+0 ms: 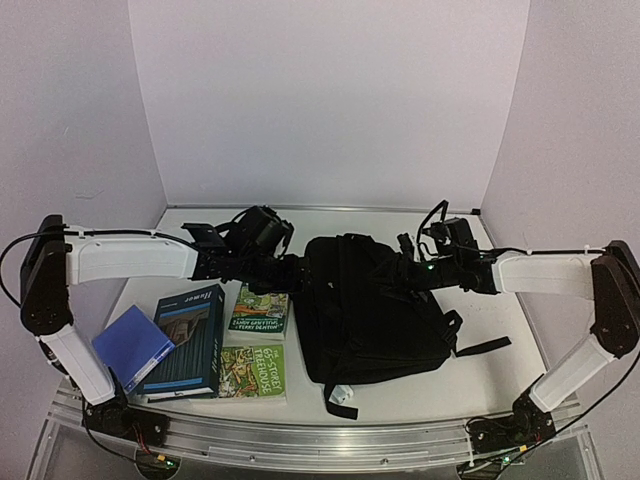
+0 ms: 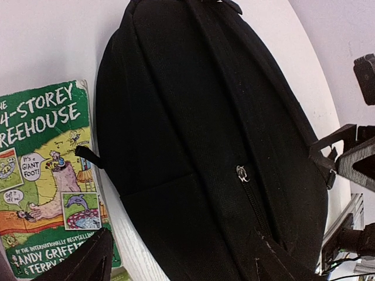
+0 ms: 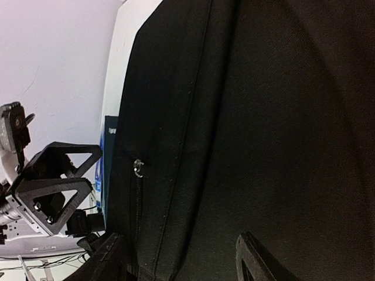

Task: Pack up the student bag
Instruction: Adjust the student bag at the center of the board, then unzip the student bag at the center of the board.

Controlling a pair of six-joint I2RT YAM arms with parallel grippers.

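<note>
The student bag [image 1: 375, 310], a big black soft backpack, lies in the middle of the table with its straps trailing toward the near edge. My left gripper [image 1: 300, 272] is at its upper left edge. In the left wrist view that gripper [image 2: 184, 266] is open, one finger [image 2: 82, 260] over the table beside the bag [image 2: 199, 117], the other on the fabric below a silver zip pull [image 2: 241, 173]. My right gripper [image 1: 415, 268] is at the bag's top right. It [image 3: 181, 260] stands open with the bag's fabric [image 3: 263, 117] between its fingers, near the zip pull [image 3: 138, 167].
Two green paperbacks [image 1: 260, 310] [image 1: 252, 372] lie just left of the bag, one of them close to my left finger [image 2: 44, 175]. Further left are a dark blue book [image 1: 190, 340] and a small blue folder [image 1: 133, 345]. White walls close in the table's far side.
</note>
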